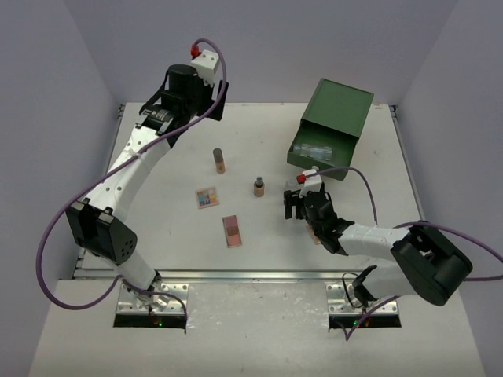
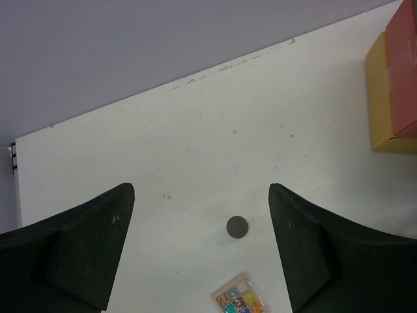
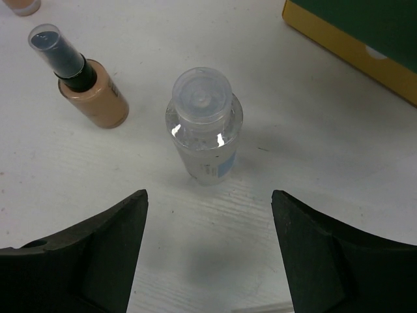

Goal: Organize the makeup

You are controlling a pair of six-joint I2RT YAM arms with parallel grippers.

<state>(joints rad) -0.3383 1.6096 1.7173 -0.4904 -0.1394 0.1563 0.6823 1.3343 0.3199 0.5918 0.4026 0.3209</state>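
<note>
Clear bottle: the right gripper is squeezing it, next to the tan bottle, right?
No, it isn't squeezing. The right wrist view shows the right gripper open, with the clear bottle standing untouched just ahead of it, next to the tan bottle.

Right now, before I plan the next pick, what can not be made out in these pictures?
clear bottle: the label print is too small to read in the right wrist view.
multicolour palette: cut by the bottom edge of the left wrist view.
tan item: only a sliver shows, cut by the top edge of the right wrist view.
drawer: its clear contents are too small to identify in the top view.
</note>
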